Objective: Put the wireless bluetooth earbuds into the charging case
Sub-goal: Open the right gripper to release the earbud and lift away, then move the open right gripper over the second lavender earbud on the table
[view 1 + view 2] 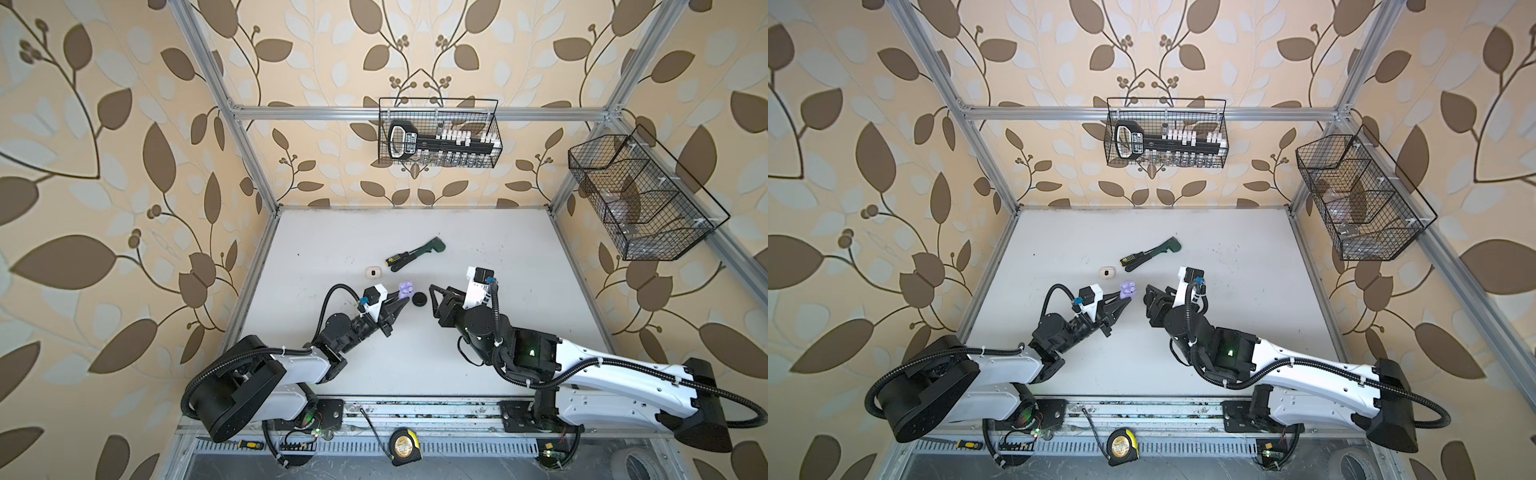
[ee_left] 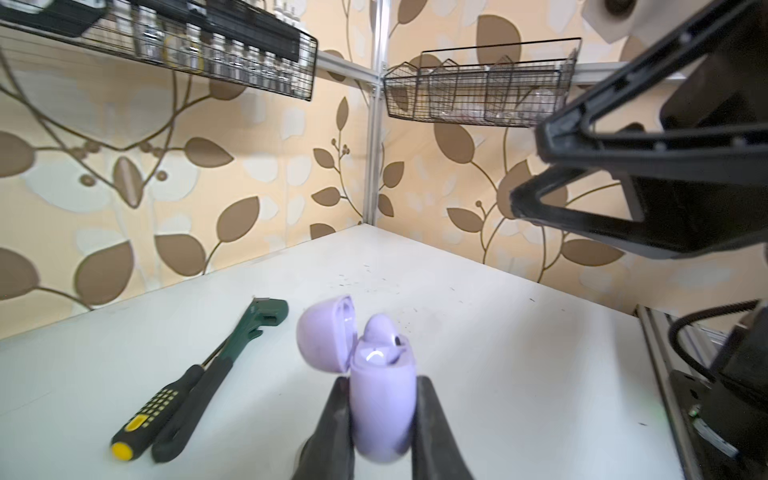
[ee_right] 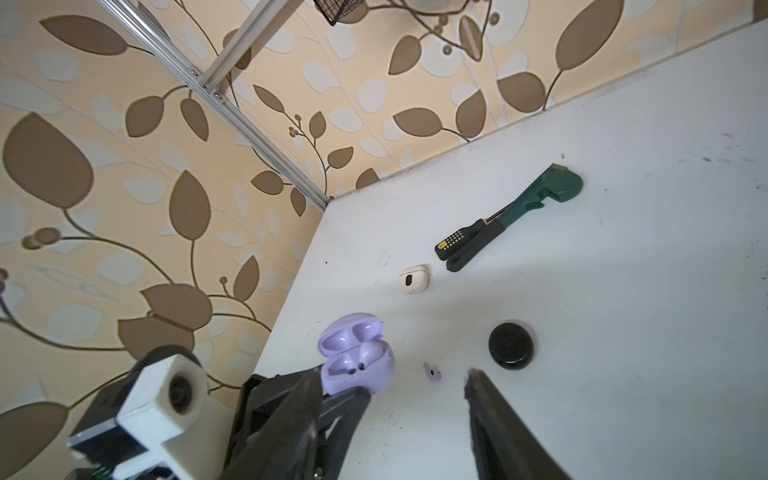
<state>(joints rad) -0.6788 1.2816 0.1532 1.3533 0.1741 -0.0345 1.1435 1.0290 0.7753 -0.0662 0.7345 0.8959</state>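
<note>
Left gripper [image 2: 380, 390] is clamped on the lower half of the lilac case [image 3: 345, 365], whose lid is hinged back; the case is held clear of the table [image 3: 582, 332]. One lilac earbud [image 3: 371, 352] sits in a socket, though it looks propped high rather than pushed home, and the socket next to it is bare. The second lilac earbud [image 3: 432, 371] lies loose on the table just beside the case, between it and the round black case [image 3: 511, 345]. Right gripper [image 3: 392, 372] hangs over that spot with its jaws apart and nothing between them. The closed cream case [image 3: 412, 279] and the screwdriver [image 3: 455, 239] lie farther back.

I judge the step in hand to be filling the lilac case, about half done. The next move probably calls for the right gripper to lower around the loose earbud, pinch its small body finely, turn the stem toward the bare socket and set it in while the left gripper steadies the case
</note>
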